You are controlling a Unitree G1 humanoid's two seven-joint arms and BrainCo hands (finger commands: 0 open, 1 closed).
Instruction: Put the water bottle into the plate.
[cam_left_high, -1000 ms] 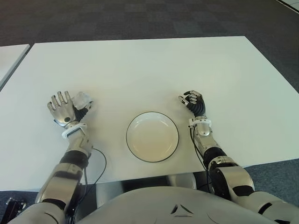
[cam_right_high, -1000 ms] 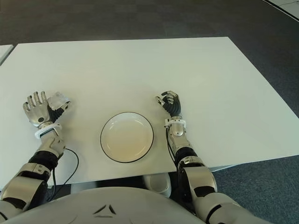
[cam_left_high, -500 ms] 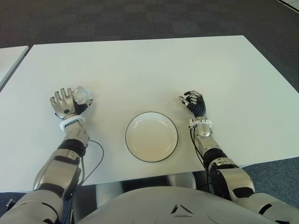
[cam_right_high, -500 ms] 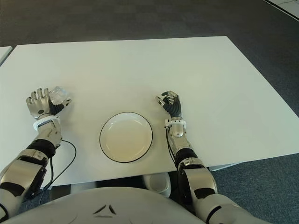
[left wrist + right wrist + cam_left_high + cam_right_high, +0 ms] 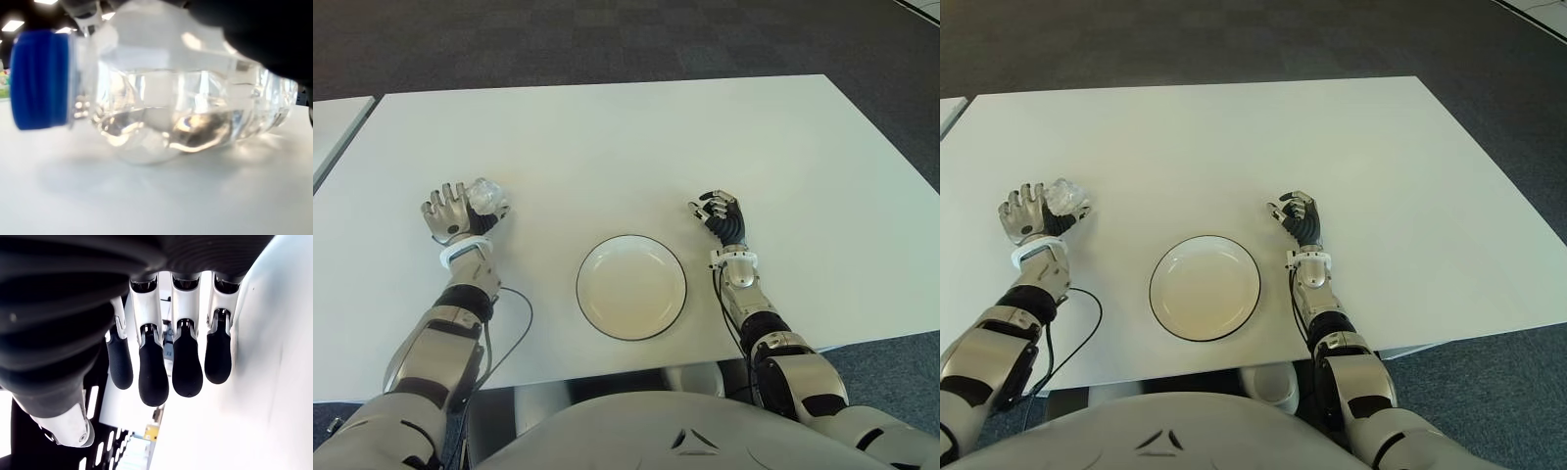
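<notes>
A clear water bottle [image 5: 487, 196] with a blue cap [image 5: 39, 81] lies on its side on the white table [image 5: 607, 137], far left. A little water pools in its lower side [image 5: 186, 127]. My left hand [image 5: 460, 209] is open beside the bottle, on its left. The white plate [image 5: 631, 286] with a dark rim sits empty near the front edge, well to the right of the bottle. To the right of the plate my right hand [image 5: 720, 215] shows with its fingers [image 5: 186, 367] curled and nothing in them.
A black cable [image 5: 514, 323] loops on the table from my left forearm towards the front edge. A second white table [image 5: 333, 117] shows at the far left. Dark carpet surrounds both.
My left hand's fingers, spread one second ago, are only starting to close, and the hand has shifted slightly away from me. The right hand and plate have not moved.
</notes>
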